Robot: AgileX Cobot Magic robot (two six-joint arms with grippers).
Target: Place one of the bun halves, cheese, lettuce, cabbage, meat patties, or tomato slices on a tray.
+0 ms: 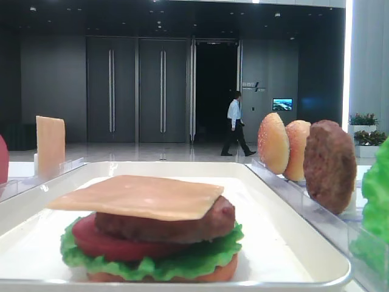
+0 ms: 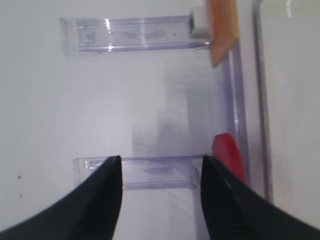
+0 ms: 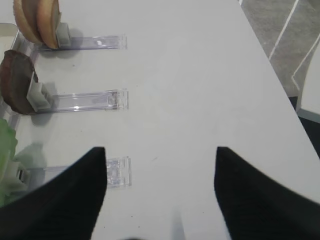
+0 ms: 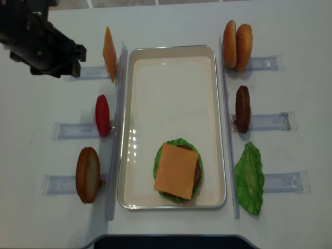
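Cheese (image 4: 176,170) tops the stack on the tray (image 4: 171,83); left gripper (image 2: 160,172) and right gripper (image 3: 160,160) both spread, empty.

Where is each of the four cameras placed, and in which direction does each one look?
Exterior high: low at the tray rim, facing across the stacked cheese toward a hall; no arm visible.
Right wrist: looks down past the open right gripper at the racked patty.
Left wrist: looks down past the open left gripper at the tomato slice.
Overhead realsense: straight down on the table; the left arm shows.
Both exterior views share tray and burger.
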